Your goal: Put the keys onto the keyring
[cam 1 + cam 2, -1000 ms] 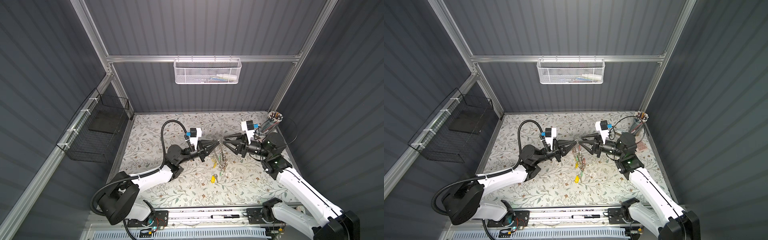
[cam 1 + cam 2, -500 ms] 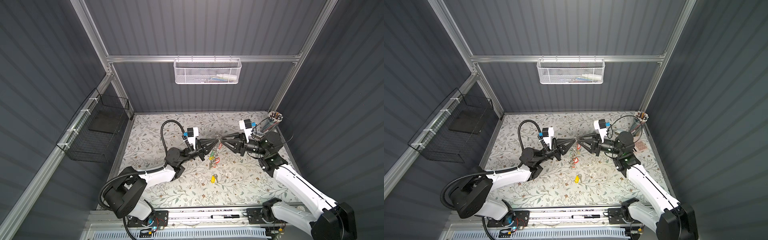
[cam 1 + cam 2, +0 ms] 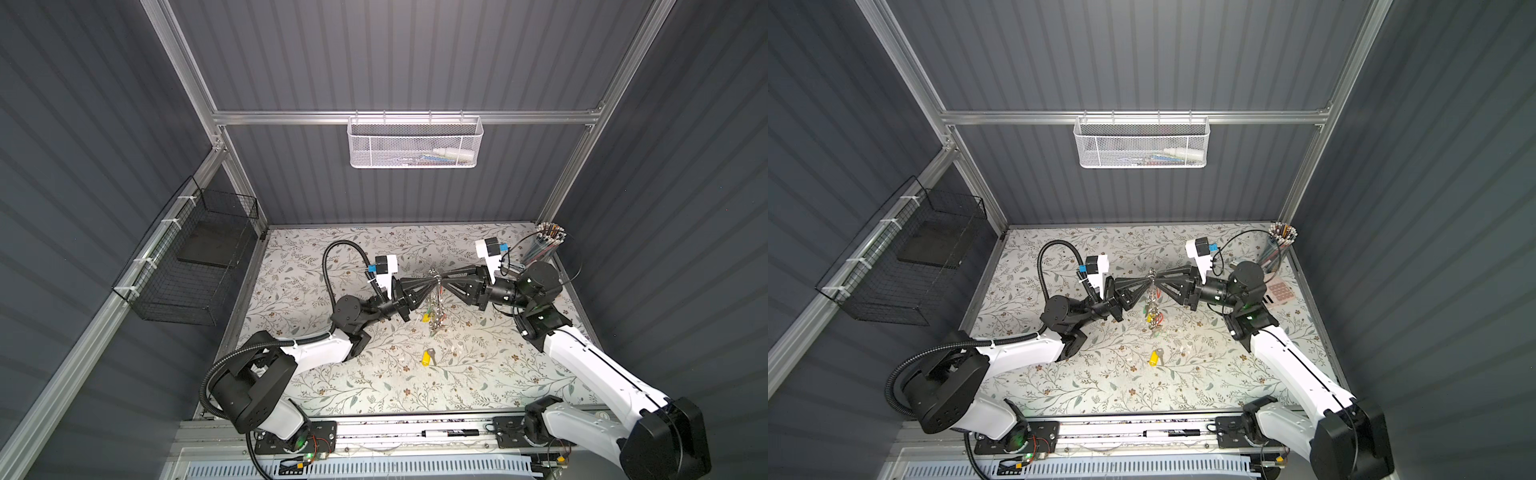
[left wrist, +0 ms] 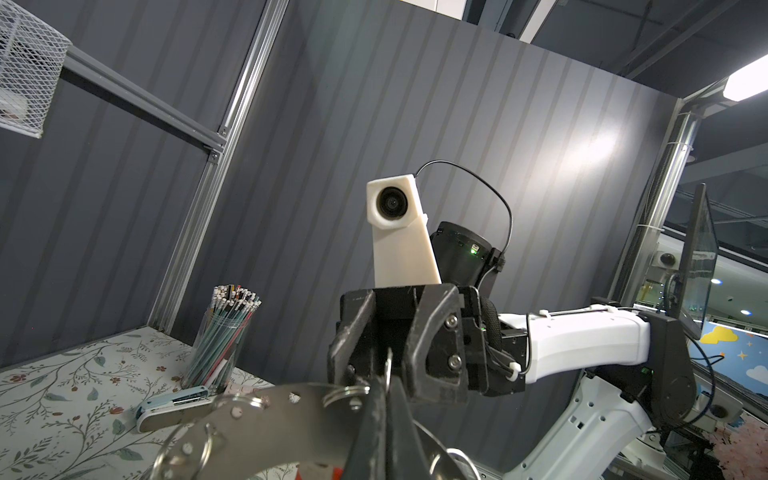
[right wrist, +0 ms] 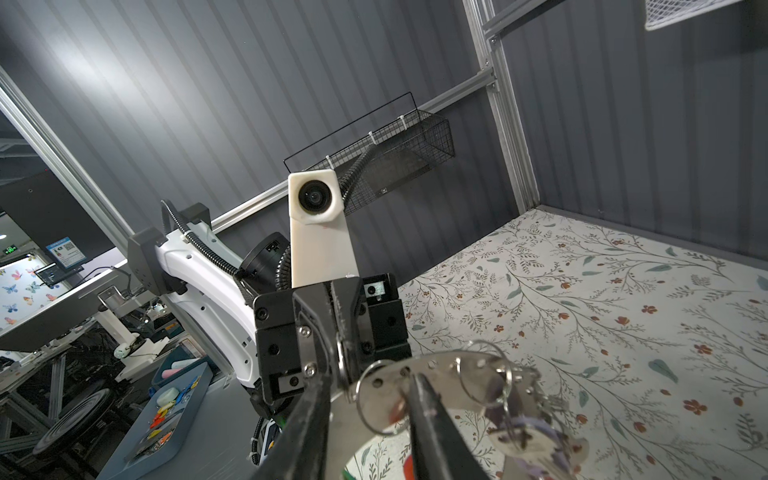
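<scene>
The keyring (image 3: 434, 299) (image 3: 1153, 305), a flat grey hoop with small split rings, hangs in mid-air over the table's middle in both top views. Several keys with yellow, green and red tags dangle from it. My left gripper (image 3: 435, 284) (image 4: 384, 382) is shut on the keyring at its upper rim, where a split ring stands edge-on. My right gripper (image 3: 443, 285) (image 5: 372, 376) faces it tip to tip, its fingers apart around the hoop (image 5: 440, 361) and a split ring. A purple-tagged key (image 5: 523, 432) hangs there. One yellow-tagged key (image 3: 426, 357) (image 3: 1155, 358) lies loose on the table.
A cup of pencils (image 3: 548, 241) (image 4: 226, 332) stands at the back right corner, a small stapler-like object (image 4: 174, 409) beside it. A pink card (image 3: 1281, 293) lies near the right wall. A white mesh basket (image 3: 413, 141) and a black wire basket (image 3: 195, 266) hang on the walls.
Both grippers have stayed roughly in place, with the keyring at about the same height off the table. The right gripper's fingers have narrowed.
</scene>
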